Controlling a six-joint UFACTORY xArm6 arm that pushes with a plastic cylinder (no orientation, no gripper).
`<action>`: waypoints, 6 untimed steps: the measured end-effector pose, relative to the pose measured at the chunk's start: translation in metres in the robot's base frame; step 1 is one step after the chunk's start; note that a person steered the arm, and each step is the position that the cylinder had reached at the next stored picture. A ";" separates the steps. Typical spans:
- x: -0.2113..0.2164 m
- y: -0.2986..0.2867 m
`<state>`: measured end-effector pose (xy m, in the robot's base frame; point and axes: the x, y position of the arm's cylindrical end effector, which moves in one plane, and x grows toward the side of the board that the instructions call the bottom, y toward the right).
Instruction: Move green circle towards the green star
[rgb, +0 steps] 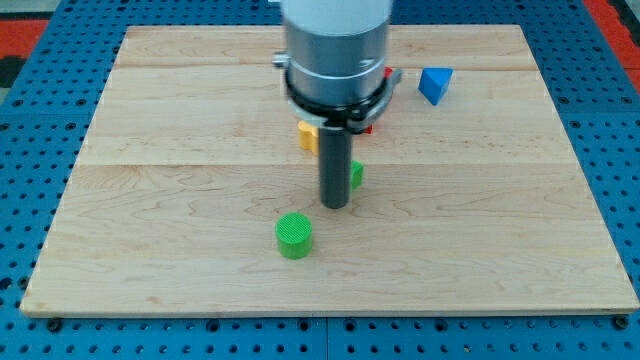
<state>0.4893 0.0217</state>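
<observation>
The green circle (294, 235) is a short green cylinder lying on the wooden board (150, 200), low and a little left of the middle. My tip (335, 206) is the lower end of the dark rod and stands just up and to the right of the green circle, apart from it. A green block (357, 176), mostly hidden behind the rod, shows only a small edge at the rod's right; its shape cannot be made out.
A blue block (434, 85), roughly triangular, lies toward the view's top right. A yellow block (307, 135) and a red block (368, 127) are partly hidden under the arm's grey body (335, 50). The board rests on a blue perforated table (30, 150).
</observation>
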 end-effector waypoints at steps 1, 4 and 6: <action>-0.020 0.020; 0.101 0.051; 0.100 -0.096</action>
